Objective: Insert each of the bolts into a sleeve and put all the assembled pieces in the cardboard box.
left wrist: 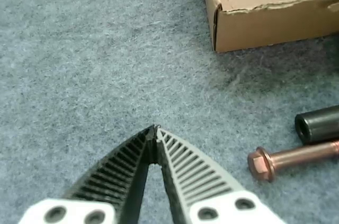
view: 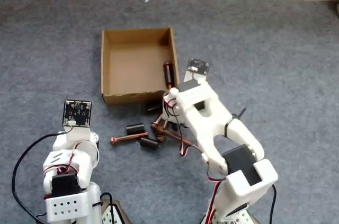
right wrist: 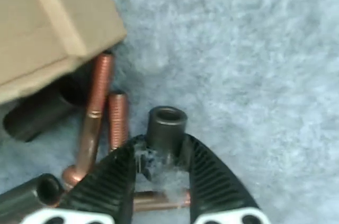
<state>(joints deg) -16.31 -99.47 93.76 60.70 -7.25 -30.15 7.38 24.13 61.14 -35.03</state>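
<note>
Sleeve, a short dark metal tube, is pinched between the right gripper's black ribbed fingers, among loose copper-coloured bolts beside the brown cardboard box. The left gripper is closed on nothing. The step looks like pairing; next, align the bore with a bolt's shank.

One sleeved bolt lies in the cardboard box, against its right wall. Loose bolts and sleeves lie on the surface just before the box's near wall.
</note>
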